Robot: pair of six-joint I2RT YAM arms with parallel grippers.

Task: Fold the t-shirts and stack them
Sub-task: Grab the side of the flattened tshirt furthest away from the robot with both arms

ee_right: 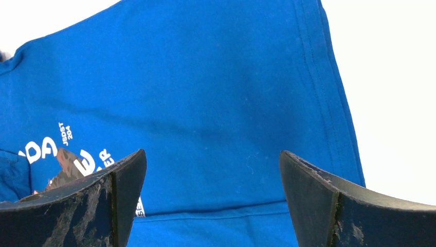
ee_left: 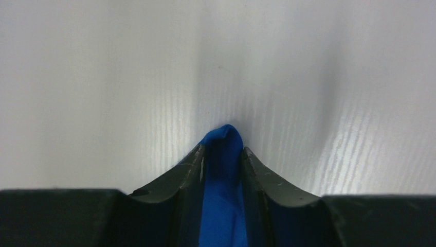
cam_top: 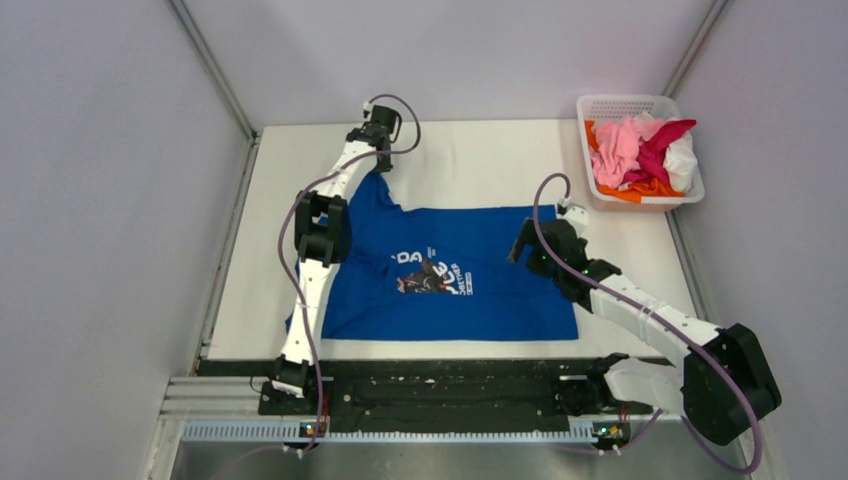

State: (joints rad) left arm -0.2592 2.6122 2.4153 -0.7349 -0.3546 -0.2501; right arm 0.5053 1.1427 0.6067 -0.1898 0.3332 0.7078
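Note:
A royal blue t-shirt (cam_top: 480, 285) with a white-lettered print lies spread on the white table, print up. My left gripper (cam_top: 378, 163) is at the shirt's far left corner, closing on a pinch of its blue cloth (ee_left: 223, 149). My right gripper (cam_top: 528, 245) hangs open over the shirt's right part; its fingers (ee_right: 121, 190) stand wide apart above the blue cloth (ee_right: 205, 103) and a folded hem line. Light pink, magenta, white and orange shirts (cam_top: 640, 150) lie heaped in the basket.
A white plastic mesh basket (cam_top: 600, 108) stands at the table's far right corner. The white table top (cam_top: 470, 160) is walled by grey panels left, right and behind. A black rail with the arm bases (cam_top: 440, 395) runs along the near edge.

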